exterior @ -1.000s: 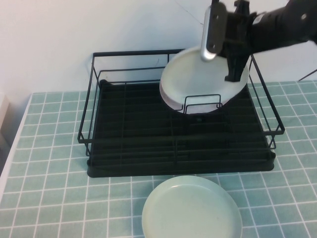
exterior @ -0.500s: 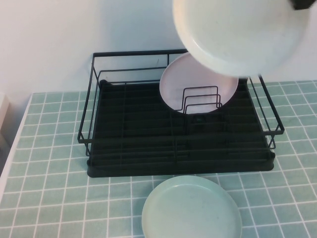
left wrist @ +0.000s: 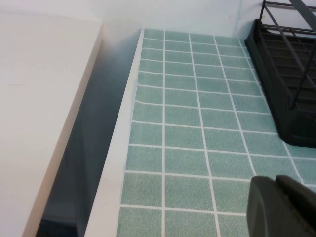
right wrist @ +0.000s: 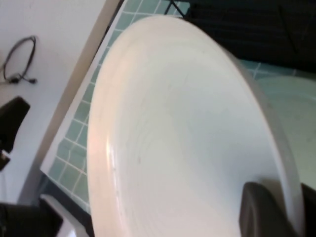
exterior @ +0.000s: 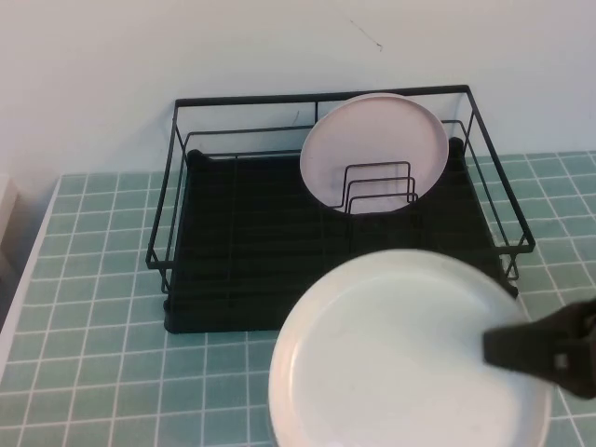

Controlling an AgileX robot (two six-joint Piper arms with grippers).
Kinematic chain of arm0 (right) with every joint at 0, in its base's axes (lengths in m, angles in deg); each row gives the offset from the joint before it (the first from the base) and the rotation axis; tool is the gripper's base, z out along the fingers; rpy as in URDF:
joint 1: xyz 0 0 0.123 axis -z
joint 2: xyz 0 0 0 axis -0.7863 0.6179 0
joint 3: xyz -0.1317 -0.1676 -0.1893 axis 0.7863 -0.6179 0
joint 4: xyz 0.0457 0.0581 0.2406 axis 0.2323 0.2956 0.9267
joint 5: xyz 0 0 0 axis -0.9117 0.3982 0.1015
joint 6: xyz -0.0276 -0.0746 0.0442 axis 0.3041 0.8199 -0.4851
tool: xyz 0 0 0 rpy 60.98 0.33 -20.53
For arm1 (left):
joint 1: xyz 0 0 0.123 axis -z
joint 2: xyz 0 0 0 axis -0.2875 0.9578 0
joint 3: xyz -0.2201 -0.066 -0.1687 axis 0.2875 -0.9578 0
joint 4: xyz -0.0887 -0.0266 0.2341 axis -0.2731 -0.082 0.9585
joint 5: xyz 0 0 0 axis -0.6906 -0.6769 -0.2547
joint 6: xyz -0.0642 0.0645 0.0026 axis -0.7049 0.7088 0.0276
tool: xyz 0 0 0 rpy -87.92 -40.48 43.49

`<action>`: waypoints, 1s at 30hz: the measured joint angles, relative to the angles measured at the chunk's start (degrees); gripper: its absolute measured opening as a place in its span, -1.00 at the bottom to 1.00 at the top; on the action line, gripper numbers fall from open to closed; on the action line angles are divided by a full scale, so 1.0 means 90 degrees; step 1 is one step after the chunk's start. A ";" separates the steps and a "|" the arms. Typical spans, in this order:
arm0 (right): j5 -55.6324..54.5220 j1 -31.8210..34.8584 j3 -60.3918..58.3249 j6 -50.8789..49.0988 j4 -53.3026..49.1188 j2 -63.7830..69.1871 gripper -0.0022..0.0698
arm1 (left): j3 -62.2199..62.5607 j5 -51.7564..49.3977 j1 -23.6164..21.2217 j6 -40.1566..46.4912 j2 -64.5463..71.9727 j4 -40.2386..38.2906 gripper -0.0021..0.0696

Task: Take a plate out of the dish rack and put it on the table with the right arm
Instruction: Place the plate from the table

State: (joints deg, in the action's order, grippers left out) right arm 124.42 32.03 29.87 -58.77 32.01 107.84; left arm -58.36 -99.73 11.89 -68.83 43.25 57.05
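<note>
My right gripper (exterior: pixel 520 348) is shut on the right rim of the white plate (exterior: pixel 400 358), one finger on top and one beneath. The plate hangs roughly level in front of the dish rack (exterior: pixel 166 235), low over the front part of the table (exterior: pixel 93 279). In the right wrist view the plate (right wrist: pixel 173 133) fills the picture, its rim clamped in the right gripper (right wrist: pixel 285 210). My left gripper (left wrist: pixel 276 197) hovers shut over the tiles at the table's left side, left of the dish rack (left wrist: pixel 286 84).
A pale pink plate (exterior: pixel 372 140) leans upright in the rack's wire dividers at the back right. A pale mint-green plate (right wrist: pixel 291 111) lies on the tiles under the held plate. The table's left edge (left wrist: pixel 123 148) drops to a gap beside a white surface (left wrist: pixel 39 98).
The right arm lifted the white plate out of the rack, swung it up past the camera, then brought it forward and down over the mint-green plate. The pink plate stayed.
</note>
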 joint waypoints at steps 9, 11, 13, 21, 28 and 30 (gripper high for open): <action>-0.1410 0.0000 -0.1132 0.2468 0.2928 0.1377 -0.67 | 0.0000 0.0000 0.0000 0.0000 0.0000 0.0000 -0.95; -0.1494 0.0000 -0.1091 0.2696 0.3058 0.1764 -0.67 | 0.0000 0.0000 0.0000 0.0000 0.0000 0.0000 -0.95; -0.1526 0.0000 -0.1068 0.2923 0.3119 0.2103 -0.67 | 0.0000 0.0000 0.0000 0.0000 0.0000 0.0000 -0.95; -0.1526 0.0000 -0.1068 0.4109 0.3901 0.2764 -0.50 | 0.0000 0.0000 0.0000 0.0000 0.0000 0.0000 -0.95; -0.1337 0.0000 -0.0963 0.5203 0.4521 0.2963 -0.24 | 0.0000 0.0000 0.0000 0.0000 0.0000 0.0000 -0.95; -0.1222 0.0000 -0.0845 0.5265 0.4407 0.2963 -0.23 | 0.0000 0.0000 0.0000 0.0000 0.0000 0.0000 -0.95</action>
State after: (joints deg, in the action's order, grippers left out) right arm 113.42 32.03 22.26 -11.39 71.67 134.51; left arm -58.36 -99.73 11.89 -68.83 43.25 57.05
